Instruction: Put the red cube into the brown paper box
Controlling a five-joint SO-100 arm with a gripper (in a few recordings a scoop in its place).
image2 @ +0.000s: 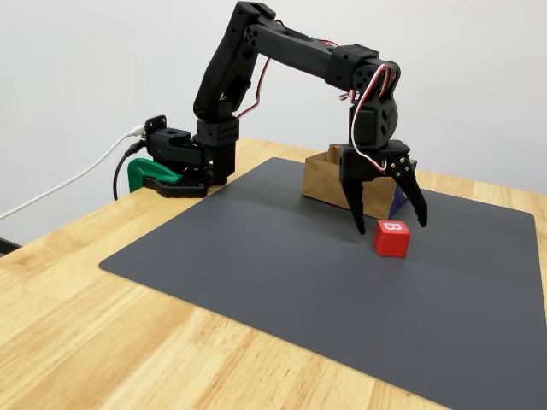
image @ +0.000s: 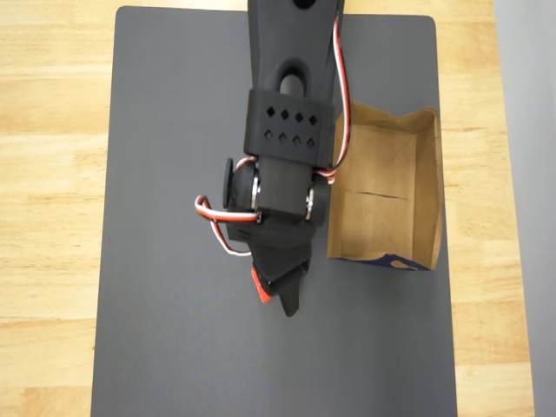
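Nearest the fixed camera, on the dark grey mat (image2: 282, 282), sits the red cube (image2: 391, 238), a white "B" on its top face, resting flat and free. It looks small, stiff and light, probably wood or plastic, with flat parallel sides that should take a pinch well; smooth faces could slip, so a grip across two opposite sides, low and centred, seems best. Just over it hangs the black gripper (image2: 391, 224), fingers spread wide and holding nothing, one tip left of the cube and the other behind its right edge. From the overhead view the cube (image: 258, 284) peeks out as a red sliver beside the finger, so whether a finger touches it I cannot tell. Farther back stands the brown paper box (image2: 323, 179), empty in the overhead view (image: 430, 187), creased, thin-walled and likely easy to nudge.
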